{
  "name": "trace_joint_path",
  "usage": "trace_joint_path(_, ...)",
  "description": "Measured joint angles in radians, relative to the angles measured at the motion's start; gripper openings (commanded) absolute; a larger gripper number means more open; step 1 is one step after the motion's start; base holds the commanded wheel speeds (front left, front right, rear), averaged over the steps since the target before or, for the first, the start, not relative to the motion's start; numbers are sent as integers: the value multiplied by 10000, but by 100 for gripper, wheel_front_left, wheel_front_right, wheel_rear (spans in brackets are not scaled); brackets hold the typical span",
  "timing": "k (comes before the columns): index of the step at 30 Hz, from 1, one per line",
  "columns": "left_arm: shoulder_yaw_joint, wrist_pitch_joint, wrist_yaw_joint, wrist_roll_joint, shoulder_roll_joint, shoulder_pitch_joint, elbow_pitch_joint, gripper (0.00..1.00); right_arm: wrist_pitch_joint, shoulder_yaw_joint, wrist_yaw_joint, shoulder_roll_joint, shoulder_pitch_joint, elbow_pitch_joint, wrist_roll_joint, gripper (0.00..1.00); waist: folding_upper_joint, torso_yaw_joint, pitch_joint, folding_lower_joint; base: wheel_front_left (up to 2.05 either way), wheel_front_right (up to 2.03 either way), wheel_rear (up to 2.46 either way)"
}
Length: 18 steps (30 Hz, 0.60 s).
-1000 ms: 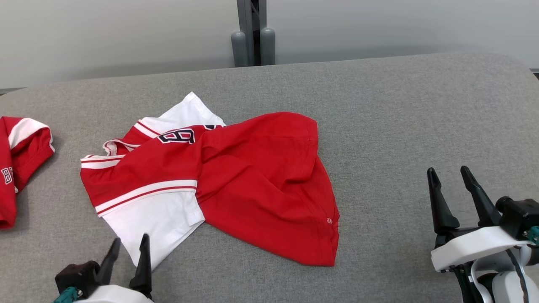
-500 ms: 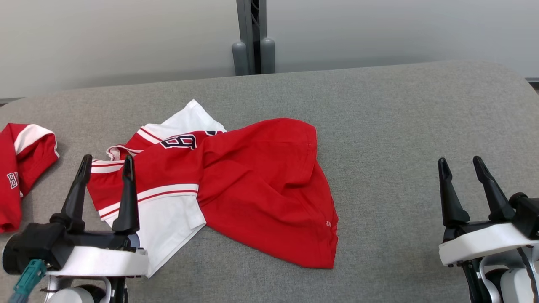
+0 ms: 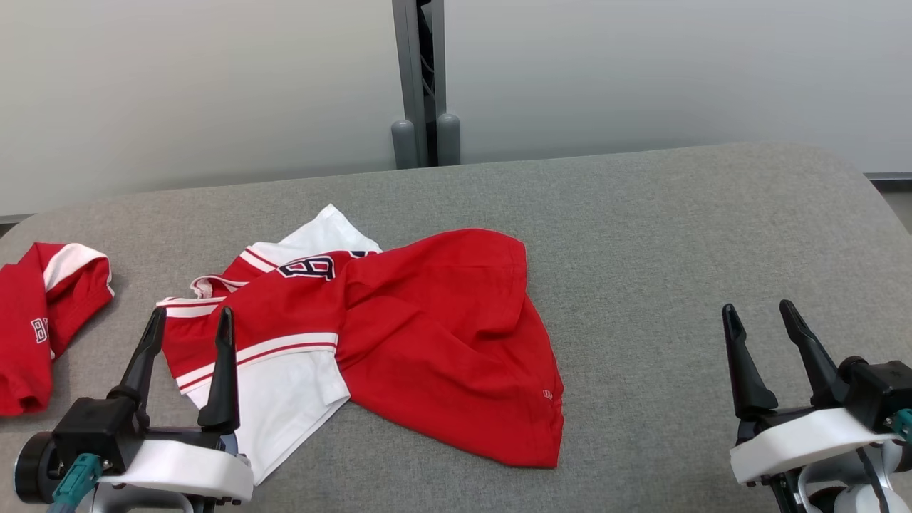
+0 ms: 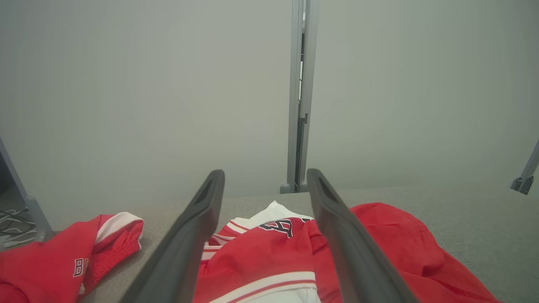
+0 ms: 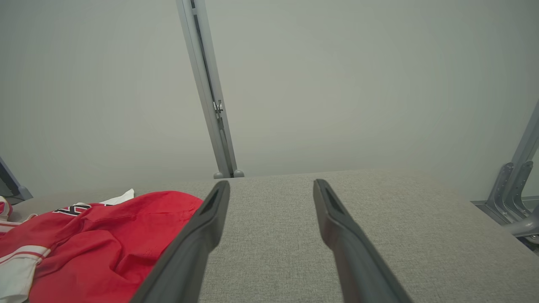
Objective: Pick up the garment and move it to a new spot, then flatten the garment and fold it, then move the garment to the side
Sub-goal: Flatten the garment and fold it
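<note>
While the shirt point(image 3: 399, 335) lies crumpled left of centre on the grey table point(image 3: 641, 235), with the left gripper point(image 3: 192, 313) spread high above the table and the right gripper point(image 3: 756, 308) spread well apart, a single-layer pinch might drag it bunched.

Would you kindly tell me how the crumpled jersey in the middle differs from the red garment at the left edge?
The middle jersey spreads wide and crumpled; the left garment is cut off by the head view's left edge. The middle jersey shows broad white panels; the left garment just a white cuff band. Both are red with dark lettering.
</note>
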Motion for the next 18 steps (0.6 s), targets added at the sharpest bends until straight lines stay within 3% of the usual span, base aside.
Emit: trace_joint_path(18,0,355,90,-244,75,82,604,100,291,40,0,2,276,-136,-48,100,0,102,-173,0,0,0,0)
